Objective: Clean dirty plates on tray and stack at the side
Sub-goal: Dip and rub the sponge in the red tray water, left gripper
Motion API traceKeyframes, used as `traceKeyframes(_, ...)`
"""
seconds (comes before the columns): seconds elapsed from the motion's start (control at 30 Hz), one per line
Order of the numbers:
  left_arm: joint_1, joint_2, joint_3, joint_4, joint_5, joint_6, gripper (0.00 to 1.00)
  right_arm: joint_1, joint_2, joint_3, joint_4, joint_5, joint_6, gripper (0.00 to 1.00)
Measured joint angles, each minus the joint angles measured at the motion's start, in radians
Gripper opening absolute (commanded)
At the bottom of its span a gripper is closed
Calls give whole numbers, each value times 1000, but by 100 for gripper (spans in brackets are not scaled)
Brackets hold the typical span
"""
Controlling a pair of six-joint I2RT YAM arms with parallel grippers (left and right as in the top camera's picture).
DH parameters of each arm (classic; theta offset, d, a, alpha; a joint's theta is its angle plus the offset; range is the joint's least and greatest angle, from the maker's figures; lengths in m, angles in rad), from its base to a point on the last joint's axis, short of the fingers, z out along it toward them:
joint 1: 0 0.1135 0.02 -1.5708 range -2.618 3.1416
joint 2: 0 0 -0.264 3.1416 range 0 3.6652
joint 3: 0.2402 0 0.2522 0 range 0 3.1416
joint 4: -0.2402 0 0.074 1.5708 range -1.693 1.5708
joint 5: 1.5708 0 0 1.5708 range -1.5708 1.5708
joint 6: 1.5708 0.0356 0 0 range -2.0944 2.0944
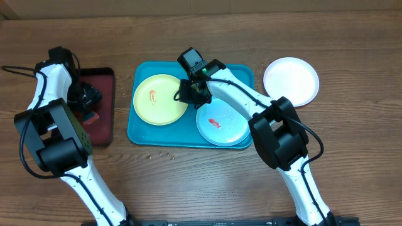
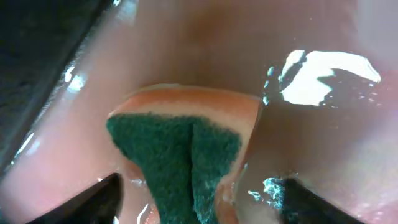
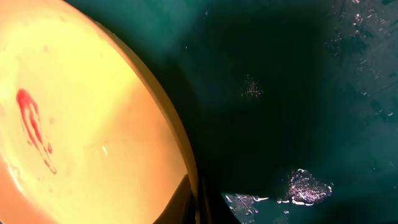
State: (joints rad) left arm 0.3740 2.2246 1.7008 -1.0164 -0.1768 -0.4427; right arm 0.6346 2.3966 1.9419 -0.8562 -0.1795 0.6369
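Over the red tray point(image 1: 103, 129), at nine o'clock on the worktop point(image 1: 201, 182), the left pincer point(image 2: 196, 202) hangs low with its fingers point(image 2: 106, 199) spread wide and nothing gripped. Between them lies a sponge point(image 2: 180, 149), orange with its green scouring face up, on the tray's glossy floor. One finger is just beside it, and the other stands apart from it.

Across at the blue tray point(image 1: 141, 133), mid-worktop, the right pincer point(image 1: 190, 95) is closed tight, tips together, at the three o'clock rim of the yellow plate point(image 1: 160, 107). Seen from its own camera the tips meet that rim, but I cannot tell whether they nip it or only touch it.

The yellow plate lies in the tray's nine o'clock half, with a red smear point(image 1: 152, 95) near its middle. The mint plate point(image 1: 221, 122) lies toward the tray's four o'clock corner, just beside the yellow one, its edge reaching the tray's rim. It carries a red smear point(image 1: 213, 122) of its own.

The white plate point(image 1: 291, 81) is outside the tray, on the bare wood at two o'clock from it, near the tray's corner but apart from it.
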Motion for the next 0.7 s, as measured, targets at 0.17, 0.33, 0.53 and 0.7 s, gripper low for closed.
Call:
traceKeyframes(0.17,0,20,16,-3,1,1,20,0,0,0,0,0,-1,4)
traceKeyframes(0.33,0,32,37,-57,-2,1,23,0,0,0,0,1,0,4)
traceKeyframes(0.53,0,49,85,-150,-3,4,85,0,0,0,1,0,0,4)
traceKeyframes(0.7,0,50,93,-173,-2,1,11,0,0,0,1,0,0,4)
